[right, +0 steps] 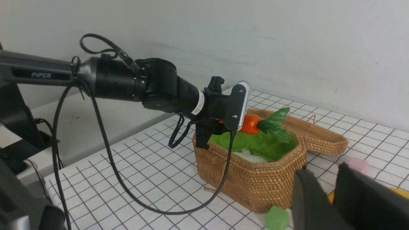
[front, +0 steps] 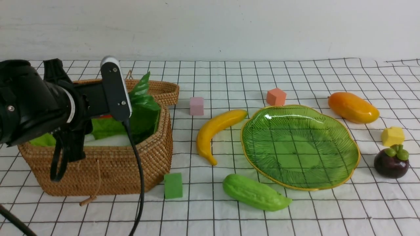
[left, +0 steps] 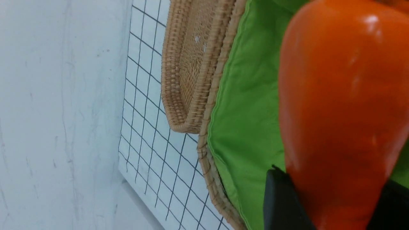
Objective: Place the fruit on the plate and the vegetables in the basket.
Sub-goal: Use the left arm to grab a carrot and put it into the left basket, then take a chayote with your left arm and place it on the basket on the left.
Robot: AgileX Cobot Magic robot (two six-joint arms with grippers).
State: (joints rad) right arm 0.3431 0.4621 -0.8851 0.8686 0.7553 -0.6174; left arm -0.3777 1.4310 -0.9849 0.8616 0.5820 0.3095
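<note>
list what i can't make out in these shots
Front view: carrot body and left end effector hidden behind the wrist camera.
Radish: mostly hidden by the left arm and basket wall.
Right wrist view: right end effector blurred, cut off by the edge; opening unclear.

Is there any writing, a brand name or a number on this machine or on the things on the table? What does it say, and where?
"PiPER": pale letters on the grey link of the left arm, seen in the right wrist view.
White band near that arm's wrist: dark marks, too small to read.
Nothing else shows any readable text.
</note>
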